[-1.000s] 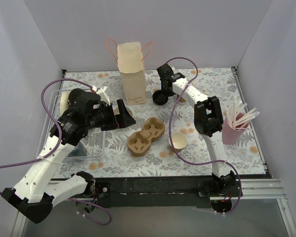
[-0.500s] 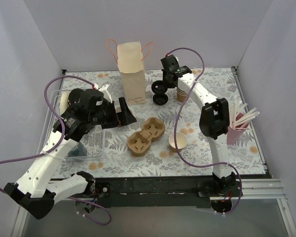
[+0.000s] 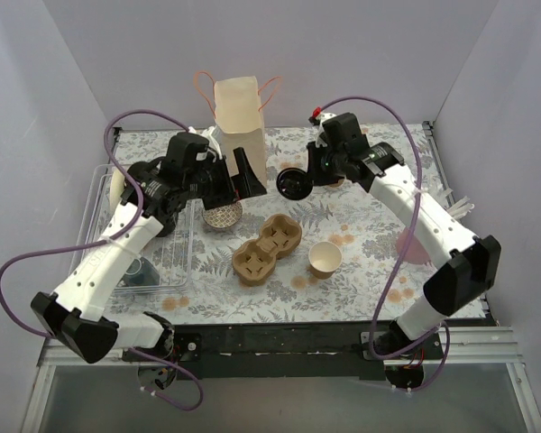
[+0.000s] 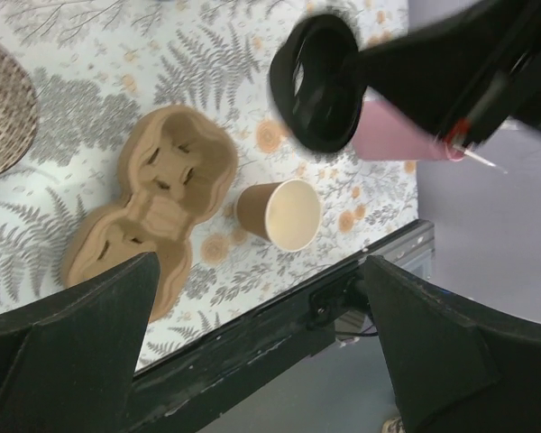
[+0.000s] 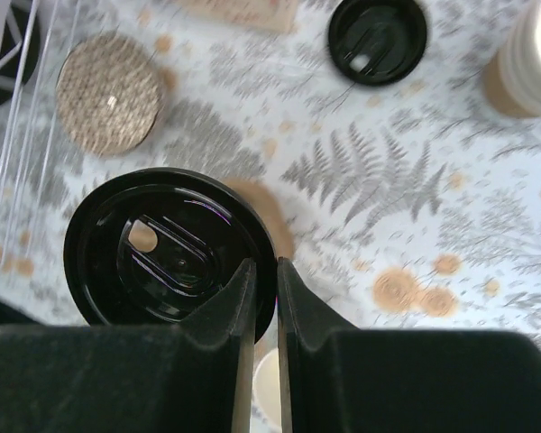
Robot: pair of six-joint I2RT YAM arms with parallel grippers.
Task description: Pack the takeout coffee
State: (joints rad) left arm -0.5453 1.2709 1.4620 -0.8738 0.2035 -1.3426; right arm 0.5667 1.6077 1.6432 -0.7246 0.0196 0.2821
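A lone cream-tan paper cup stands lidless on the table right of the brown pulp carrier. It also shows in the left wrist view. No lidded cup is in view. My right gripper is shut on the rim of a round black lid, held above the table beside the paper bag. In the right wrist view the fingertips pinch the lid. My left gripper hangs wide open and empty in front of the bag, above the carrier.
A second black lid lies on the table near a stack of paper cups. A round cork coaster lies left of the carrier. A pink straw holder stands right. A clear tray sits left.
My right arm has swung its elbow out to the right and now holds a black lid lifted off the table. My left gripper has moved back and right, toward the bag.
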